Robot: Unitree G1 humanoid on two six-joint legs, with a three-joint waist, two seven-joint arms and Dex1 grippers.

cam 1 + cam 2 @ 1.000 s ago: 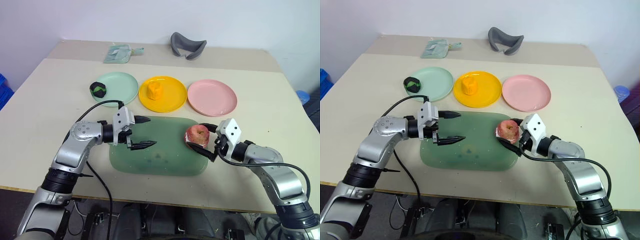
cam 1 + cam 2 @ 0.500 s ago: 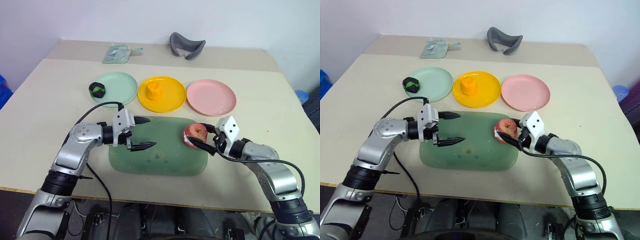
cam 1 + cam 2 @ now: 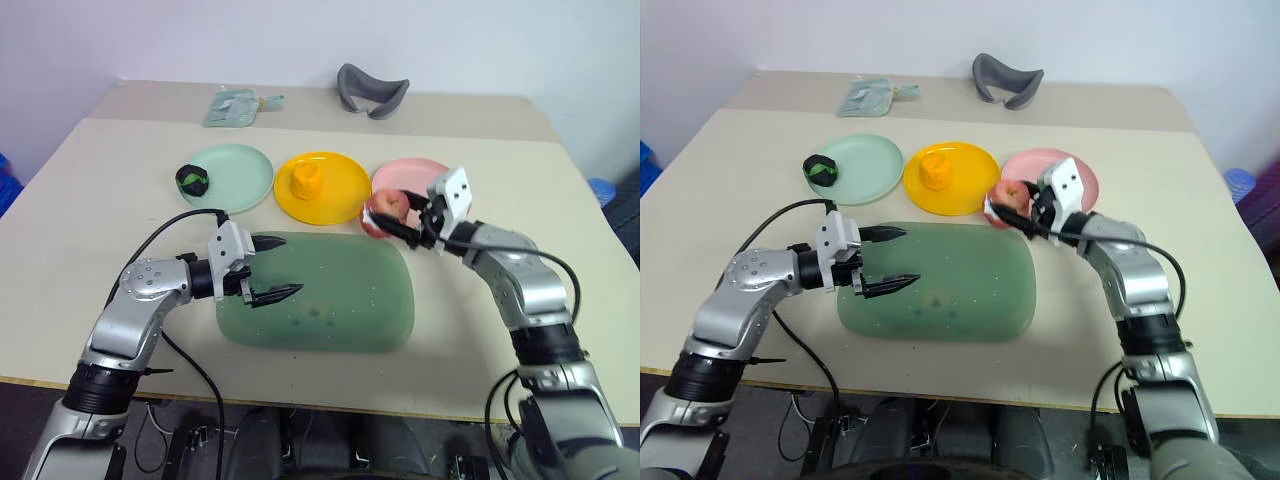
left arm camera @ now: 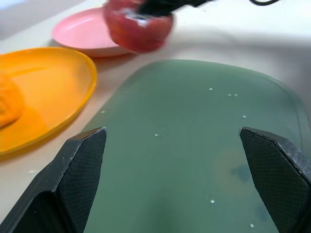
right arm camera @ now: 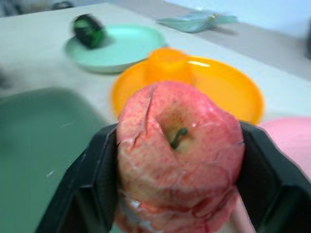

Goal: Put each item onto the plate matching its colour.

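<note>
Red-pink apple [image 5: 180, 171], stem up, is held off the table at the near-left rim of the pink plate [image 3: 430, 175]. Orange-yellow chunk [image 3: 307, 181] is seated mid yellow plate [image 3: 340, 203]. Dark green-and-black lump [image 3: 192, 180] is perched on the left rim of the mint green plate [image 3: 245, 170].

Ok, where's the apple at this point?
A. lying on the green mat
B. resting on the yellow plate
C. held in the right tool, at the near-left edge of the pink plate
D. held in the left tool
C: the right tool is shut on the apple, which is off the green mat and at the near-left rim of the pink plate.
</note>
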